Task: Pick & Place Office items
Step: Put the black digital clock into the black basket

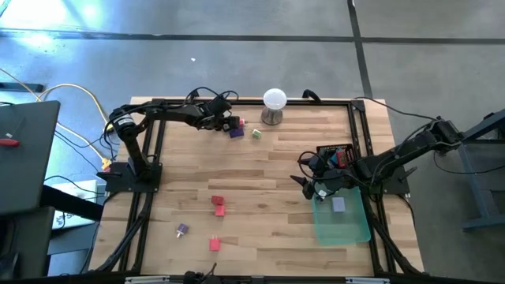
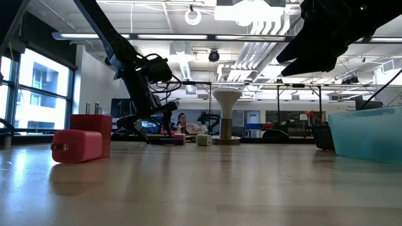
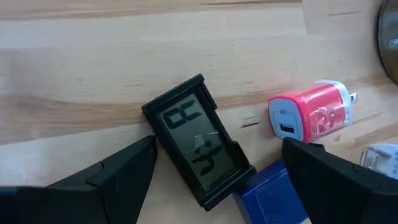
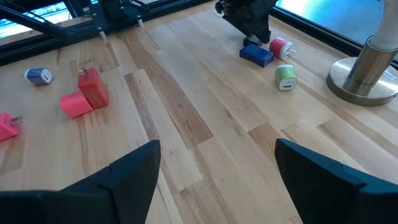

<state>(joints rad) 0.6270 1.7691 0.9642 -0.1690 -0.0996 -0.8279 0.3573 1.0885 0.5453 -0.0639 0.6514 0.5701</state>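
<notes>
My left gripper point(image 1: 229, 122) is open at the table's far side, low over a cluster of items. In the left wrist view its fingers point(image 3: 217, 180) stand on either side of a black clip-like piece with a small display point(image 3: 199, 149), lying flat on the wood. A blue block point(image 3: 273, 193) and a pink plug-shaped piece point(image 3: 311, 112) lie beside it. My right gripper point(image 1: 316, 186) is open and holds nothing, raised by the far left corner of the green tray point(image 1: 347, 229); a lavender piece point(image 1: 338, 205) lies inside the tray.
Two red blocks point(image 1: 218, 206), a pink piece point(image 1: 214, 244) and a purple piece point(image 1: 182, 229) lie near the left front. A pale green piece point(image 1: 256, 134) and the white ball on its stand point(image 1: 274, 105) sit at the far edge. A black basket point(image 1: 335, 152) stands beyond the tray.
</notes>
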